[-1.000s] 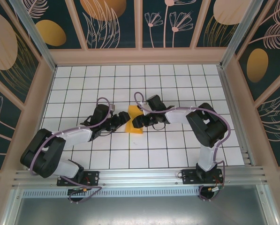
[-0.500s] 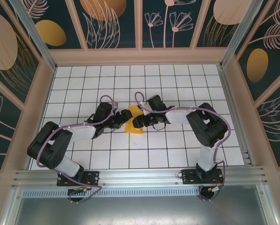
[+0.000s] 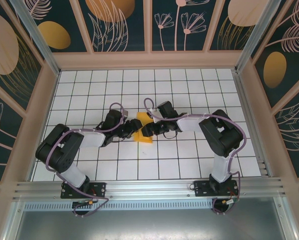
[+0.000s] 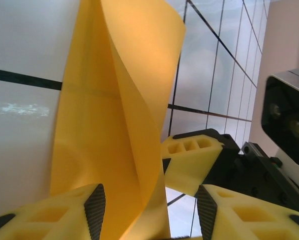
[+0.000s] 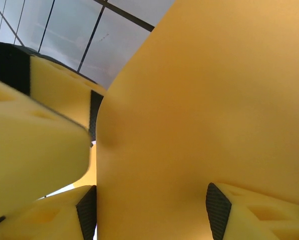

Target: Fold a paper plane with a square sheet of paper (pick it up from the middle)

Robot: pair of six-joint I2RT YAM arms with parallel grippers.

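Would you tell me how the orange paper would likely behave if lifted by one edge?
Probably floppy: the orange paper curls and twists in the left wrist view. Likely very light, since it looks thin. It may crease easily, as it is already folded over on itself.

I read the square sheet of paper [image 3: 143,131] as plain orange-yellow with no print, and a shade deeper where it shadows itself. The worktop [image 3: 189,85] under it is white tile ruled with thin dark grid lines. The left claw [image 4: 149,215] and right claw [image 5: 152,210] have pale yellow fingers [image 4: 249,215] faced with black textured pads [image 4: 95,210]. My arms [image 3: 217,132] are black with white-grey sleeves and purple cables [image 3: 146,106]. The walls [image 3: 124,25] are dark teal with peach leaf and flower drawings and orange ovals, framed in pale pink-tan. The rail [image 3: 149,187] along the worktop's near edge is silver.
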